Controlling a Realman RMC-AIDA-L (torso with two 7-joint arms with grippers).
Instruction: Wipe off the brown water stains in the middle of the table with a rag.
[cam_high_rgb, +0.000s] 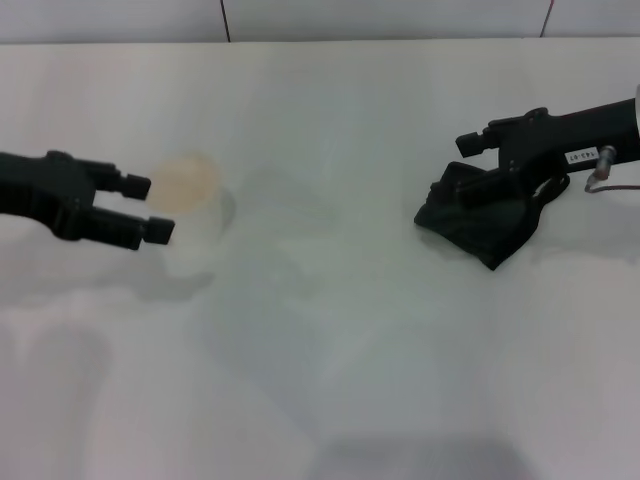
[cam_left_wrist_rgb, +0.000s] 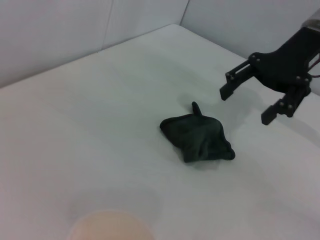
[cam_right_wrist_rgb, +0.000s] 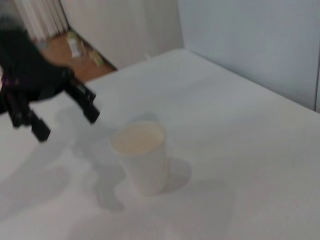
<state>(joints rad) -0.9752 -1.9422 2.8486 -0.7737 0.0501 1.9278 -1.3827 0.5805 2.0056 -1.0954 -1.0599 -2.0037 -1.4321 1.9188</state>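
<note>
The large plain white table fills the view. At its left, the left gripper hovers with its 2 fingers spread, empty, beside a white paper cup of tan liquid. At right, the crumpled dark green-black rag lies under the right gripper, fingers spread apart above it.

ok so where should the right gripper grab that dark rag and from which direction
Probably from straight above, pinching the raised crumpled middle of the rag. It lies bunched in a low heap on the table, not flat, so the central folds give the fingers something to close on. The right gripper is open beside and above it. The small upturned tip at its edge looks too thin to hold.
</note>
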